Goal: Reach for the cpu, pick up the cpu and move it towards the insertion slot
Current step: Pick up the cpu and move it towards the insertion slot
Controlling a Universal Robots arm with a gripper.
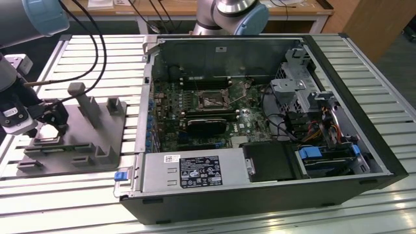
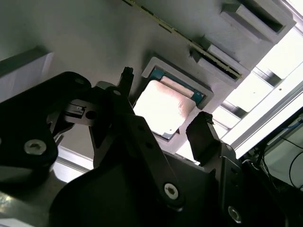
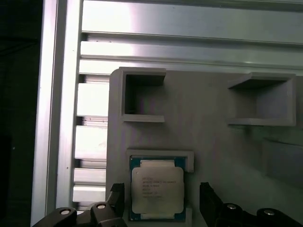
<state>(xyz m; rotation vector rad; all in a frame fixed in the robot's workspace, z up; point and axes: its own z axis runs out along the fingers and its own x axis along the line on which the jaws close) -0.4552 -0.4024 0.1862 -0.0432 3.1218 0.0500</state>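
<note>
Straddling the cpu (image 3: pixel 156 191), the gripper (image 3: pixel 161 188) hangs low over it with its two black fingers (image 3: pixel 206 198) apart, one on each side of the chip. In both wrist views a sliver of gap shows between each finger and the chip's edge, so nothing is clamped yet.

The cpu lies flat, metal lid up, in a shallow framed pocket of the grey fixture (image 1: pixel 97 139). That pocket sits close to the fixture's edge on the exterior view's left, just beside the bare slats.

I judge the chip to be light, thin and quite stiff. Its smooth lid would give a poor hold from above, and the underside is likely delicate. The sensible hold is on two opposite side edges of the blue-green rim, squarely and low, so that it lifts level out of the pocket without catching the frame. A skewed pinch could tip it or let it slide.

Two empty box-shaped recesses stand further along the fixture in the first wrist view. The fixture rests near the exterior view's left edge of the slatted aluminium surface (image 1: pixel 104 53).

Beyond it, well apart from the gripper, lies the open computer case (image 1: pixel 364 126). Towards the far side of its green board is the insertion slot (image 1: pixel 213 100), dark in the centre within its metal bracket.
</note>
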